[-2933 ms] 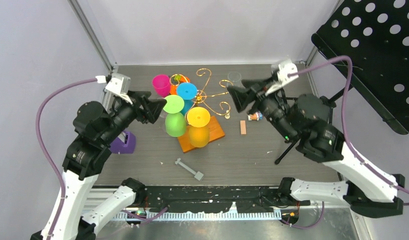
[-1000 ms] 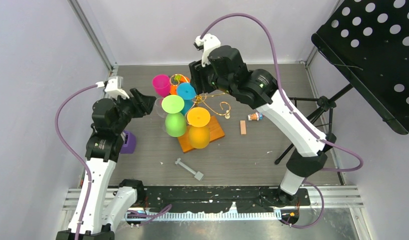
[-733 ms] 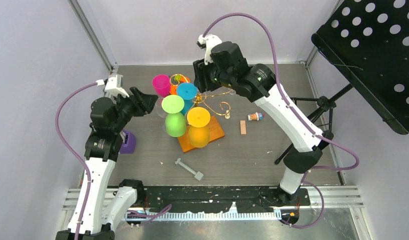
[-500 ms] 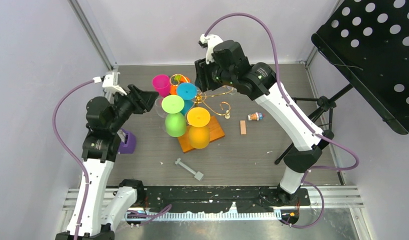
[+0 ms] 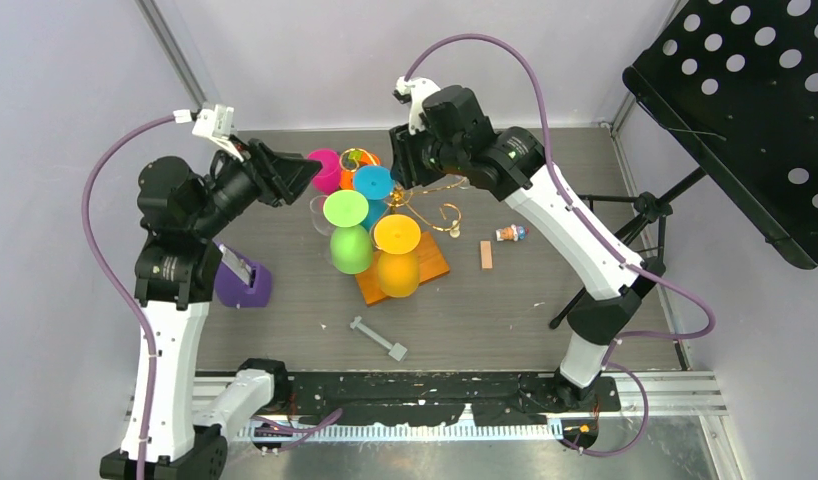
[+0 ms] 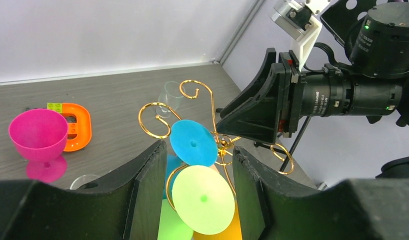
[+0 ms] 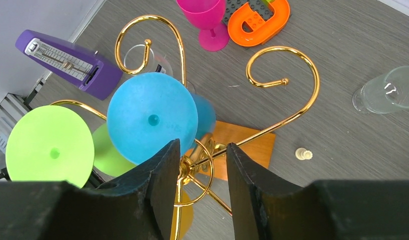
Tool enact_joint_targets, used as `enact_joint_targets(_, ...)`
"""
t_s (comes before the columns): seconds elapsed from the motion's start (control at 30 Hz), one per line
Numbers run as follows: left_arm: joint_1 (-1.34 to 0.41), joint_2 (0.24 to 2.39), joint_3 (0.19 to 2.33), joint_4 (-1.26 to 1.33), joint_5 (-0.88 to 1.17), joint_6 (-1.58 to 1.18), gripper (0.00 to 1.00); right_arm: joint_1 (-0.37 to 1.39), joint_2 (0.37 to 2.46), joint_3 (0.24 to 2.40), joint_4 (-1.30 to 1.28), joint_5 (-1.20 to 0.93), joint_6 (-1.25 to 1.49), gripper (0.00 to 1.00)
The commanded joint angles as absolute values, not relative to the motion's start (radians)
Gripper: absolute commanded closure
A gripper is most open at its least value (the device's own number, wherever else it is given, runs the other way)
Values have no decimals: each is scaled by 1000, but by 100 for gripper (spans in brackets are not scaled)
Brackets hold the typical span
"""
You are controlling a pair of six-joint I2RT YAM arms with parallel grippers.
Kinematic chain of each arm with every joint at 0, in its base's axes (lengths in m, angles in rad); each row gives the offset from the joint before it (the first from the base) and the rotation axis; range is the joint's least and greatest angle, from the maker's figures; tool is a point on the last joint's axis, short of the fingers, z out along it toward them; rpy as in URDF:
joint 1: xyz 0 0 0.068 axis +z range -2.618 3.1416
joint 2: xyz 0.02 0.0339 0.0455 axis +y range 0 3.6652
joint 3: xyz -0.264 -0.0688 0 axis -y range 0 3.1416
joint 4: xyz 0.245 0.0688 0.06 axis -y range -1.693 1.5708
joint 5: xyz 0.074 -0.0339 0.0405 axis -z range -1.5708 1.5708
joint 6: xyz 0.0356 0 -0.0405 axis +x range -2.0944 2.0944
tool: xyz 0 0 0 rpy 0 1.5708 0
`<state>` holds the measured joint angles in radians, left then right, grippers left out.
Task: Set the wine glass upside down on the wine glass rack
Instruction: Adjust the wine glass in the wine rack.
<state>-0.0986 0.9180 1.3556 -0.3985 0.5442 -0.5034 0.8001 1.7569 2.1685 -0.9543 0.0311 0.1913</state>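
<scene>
A pink wine glass (image 5: 323,170) stands upright on the table behind the rack; it also shows in the left wrist view (image 6: 38,137) and the right wrist view (image 7: 202,15). The wine glass rack (image 5: 432,190) is gold wire on an orange base (image 5: 432,262). Blue (image 5: 373,182), green (image 5: 346,208) and yellow (image 5: 396,233) glasses hang upside down on it. My left gripper (image 5: 307,176) (image 6: 198,150) is open and empty, raised left of the rack near the pink glass. My right gripper (image 5: 406,176) (image 7: 202,146) is open, its jaws either side of the rack's stem top (image 7: 205,150).
A purple metronome (image 5: 243,285) stands at the left. An orange toy piece (image 7: 260,20) lies by the pink glass. Clear glasses stand behind the rack (image 7: 387,95) and by the green glass (image 7: 140,57). A grey tool (image 5: 378,338), a wooden block (image 5: 486,254) and a black music stand (image 5: 755,100) are also here.
My right arm swung from the right side to over the rack's top and now holds there. My left arm rose and moved back toward the pink glass.
</scene>
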Motion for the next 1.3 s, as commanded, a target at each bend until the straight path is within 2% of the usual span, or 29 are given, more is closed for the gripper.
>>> enact_joint_targets(0.0, -124, 978, 1466, -558, 589, -419, 50, 790, 1758, 2173, -910, -14, 195, 55)
enact_joint_targets(0.3, -237, 1069, 1544, -707, 491, -320, 50, 774, 1797, 2192, -916, -53, 182, 56)
enact_joint_targets(0.57, -260, 1133, 1577, -756, 483, -310, 50, 761, 1830, 2221, -929, -73, 177, 54)
enact_joint_targets(0.77, -284, 1193, 1625, -806, 472, -296, 50, 756, 1835, 2220, -922, -111, 182, 60)
enact_joint_targets(1.1, -287, 1267, 1669, -848, 391, -270, 50, 755, 1813, 2189, -903, -133, 179, 61)
enact_joint_targets(1.27, -287, 1323, 1721, -874, 425, -268, 50, 755, 1809, 2180, -902, -136, 175, 62)
